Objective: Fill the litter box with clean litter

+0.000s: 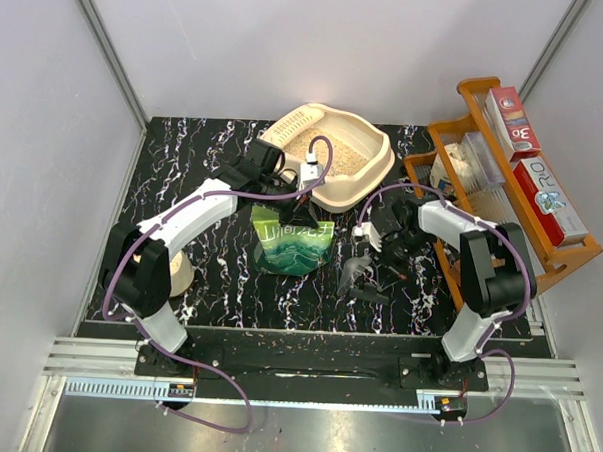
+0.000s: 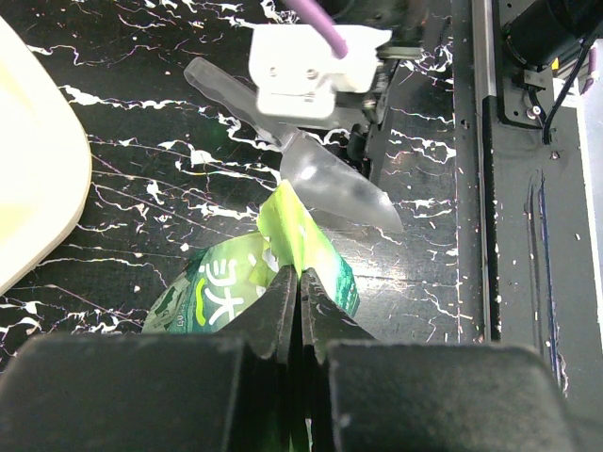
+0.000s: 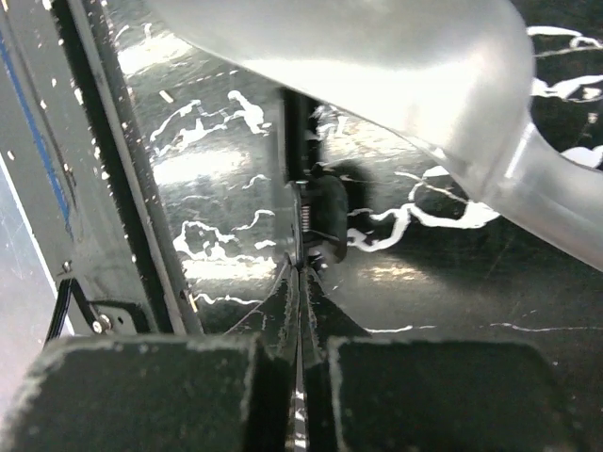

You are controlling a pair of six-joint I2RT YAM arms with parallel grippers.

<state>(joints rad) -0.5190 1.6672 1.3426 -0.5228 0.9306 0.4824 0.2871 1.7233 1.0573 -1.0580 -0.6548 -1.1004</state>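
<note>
The cream litter box [image 1: 369,174] stands at the back centre, and pale clean litter [image 1: 329,159] covers its floor. Its rim [image 2: 42,169] shows at the left of the left wrist view. A green printed bag [image 1: 293,244] stands upright in front of it. My left gripper [image 2: 300,275] is shut on the bag's top edge [image 2: 292,221]. A clear plastic scoop [image 2: 330,179] lies on the table right of the bag. My right gripper [image 3: 300,268] hovers low by the scoop [image 3: 377,75], jaws shut; a black clip shows at their tips.
An orange wooden rack [image 1: 487,99] with red boxes and packets stands along the right side. A cream tape roll [image 1: 182,278] sits by the left arm's base. Grey walls enclose the black marbled table [image 1: 184,171].
</note>
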